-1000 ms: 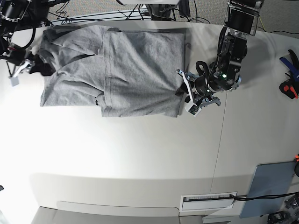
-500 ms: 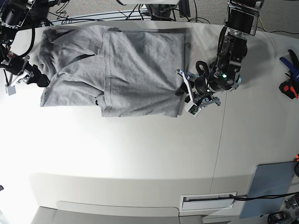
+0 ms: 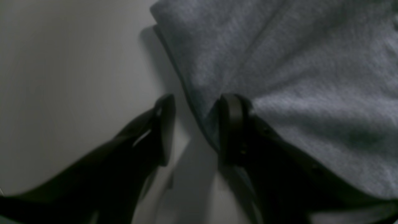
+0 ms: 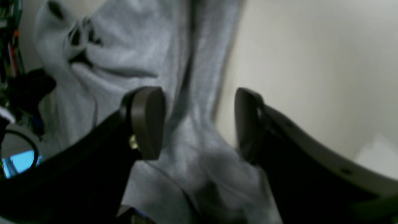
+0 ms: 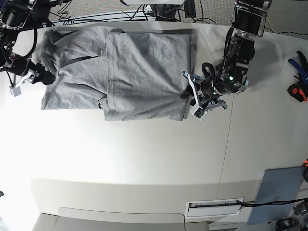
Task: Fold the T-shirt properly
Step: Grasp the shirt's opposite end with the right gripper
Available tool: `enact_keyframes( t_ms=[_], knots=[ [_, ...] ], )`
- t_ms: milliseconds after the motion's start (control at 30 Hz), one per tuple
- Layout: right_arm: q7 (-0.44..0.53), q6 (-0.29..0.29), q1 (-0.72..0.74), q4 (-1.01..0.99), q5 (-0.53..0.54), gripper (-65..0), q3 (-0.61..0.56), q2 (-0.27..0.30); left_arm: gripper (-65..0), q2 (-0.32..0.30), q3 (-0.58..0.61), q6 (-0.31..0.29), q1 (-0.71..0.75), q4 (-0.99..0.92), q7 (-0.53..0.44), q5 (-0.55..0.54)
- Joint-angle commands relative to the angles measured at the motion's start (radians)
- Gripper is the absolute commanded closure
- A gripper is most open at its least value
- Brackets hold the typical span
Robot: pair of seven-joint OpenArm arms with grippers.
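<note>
The heather-grey T-shirt lies on the white table at the back, plain side up, with one side folded over into a rectangular panel. My left gripper sits at the shirt's right edge. In the left wrist view it is open and straddles the shirt's edge, one finger on bare table and the other over the fabric. My right gripper is at the shirt's left edge. In the right wrist view it is open, with rumpled cloth lying between its fingers.
Blue-handled and red-and-black hand tools lie at the table's right edge. A grey pad sits at the front right, beside a labelled slot. Cables run along the back edge.
My right gripper has swung down and then in toward the shirt's left edge, staying open. The left arm and the shirt have not moved.
</note>
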Motion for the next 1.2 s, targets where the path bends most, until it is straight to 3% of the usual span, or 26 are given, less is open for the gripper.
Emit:
enact_keyframes(
  t_ms=[0, 167, 367, 433, 633, 800, 933, 1067, 1167],
  knots=[
    [-0.010, 0.005, 0.008, 0.011, -0.002, -35.6, -0.027, 0.023, -23.0, -0.005, -0.003, -0.004, -0.013, 0.014, -0.005, -0.007],
    [0.014, 0.005, 0.008, 0.011, -0.002, -35.6, -0.159, 0.023, -23.0, -0.005, -0.003, -0.004, -0.013, 0.014, -0.005, -0.006],
    [0.016, 0.005, 0.008, 0.012, 0.007, -34.2, -0.174, 0.023, -23.0, -0.005, -0.003, -0.004, -0.013, 0.014, -0.005, -0.006],
    [0.018, 0.005, 0.009, 0.012, 0.007, -28.2, -0.174, 0.023, -23.0, -0.005, -0.003, -0.004, -0.013, 0.014, -0.005, -0.006],
    [0.039, 0.006, 0.011, 0.013, 0.006, -0.4, -0.173, 0.023, -23.0, -0.005, -0.003, -0.004, -0.013, 0.014, -0.005, -0.007],
    [0.016, 0.010, 0.011, 0.070, 0.005, 0.0, -0.069, 0.026, -23.0, -0.005, -0.003, -0.004, -0.013, 0.014, -0.003, -0.007],
    [-0.057, 0.010, 0.010, 0.188, 0.005, 0.0, 0.045, 0.028, -23.0, -0.005, -0.003, -0.004, -0.013, 0.014, 0.007, -0.007],
    [-0.071, -0.030, -0.006, 0.340, 0.006, 0.0, 0.053, 0.019, -23.0, -0.005, -0.003, -0.004, -0.006, 0.014, 0.007, -0.008],
    [-0.071, -0.036, -0.009, 0.468, -0.037, 0.0, 0.052, -0.024, -23.0, -0.004, -0.003, -0.004, 0.018, 0.014, 0.006, -0.008]
  ],
)
